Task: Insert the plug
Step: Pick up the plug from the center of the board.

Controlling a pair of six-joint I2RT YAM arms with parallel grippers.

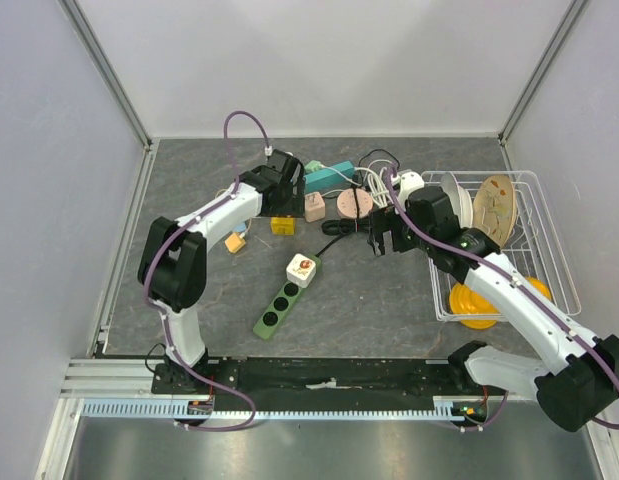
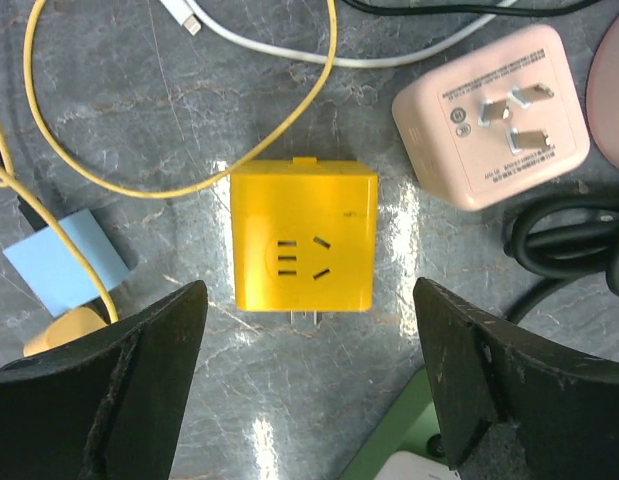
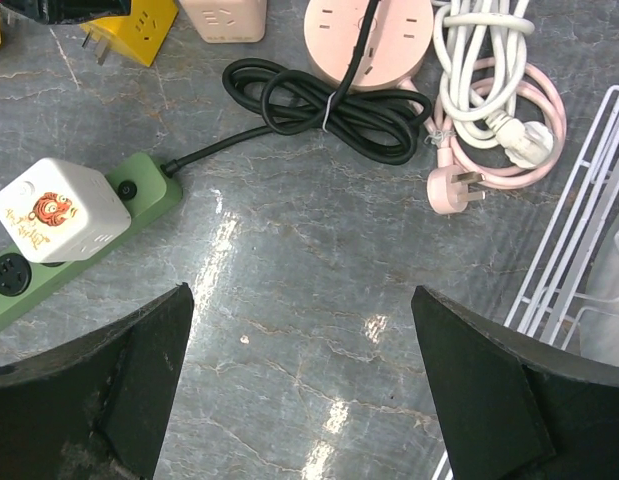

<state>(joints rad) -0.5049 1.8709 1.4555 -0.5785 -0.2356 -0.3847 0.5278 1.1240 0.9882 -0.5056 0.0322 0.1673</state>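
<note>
**Open hand over the yellow plug: snag and tilt risks**

Our left hand (image 2: 309, 330) stands wide open and holds nothing. The yellow plug (image 2: 303, 238) lies flat on the counter (image 3: 319, 280) below its fingers, touching neither. Our right hand (image 3: 304, 380) is also fully open and empty, hanging over bare counter.

In the left wrist view the plug's prongs poke out toward 6 o'clock, level with the counter. We judge that a grip from the sides leaves them pointing sideways, so the plug needs turning before it meets a socket, and it may twist in the hand. The yellow cable (image 2: 79, 170) loops at 9 to 11 o'clock, close to one finger, and could get pinched. The pink adapter (image 2: 492, 115) at 2 o'clock is near enough to be nudged. The strip (image 1: 279, 305) lies loose, so it may slide under a push, and the white cube (image 1: 303, 269) already fills its end socket.

We see only stubs of the prongs and cannot count them. The strip shows as a mere corner at 5 o'clock. We cannot tell how high the left fingers are above the counter.
</note>
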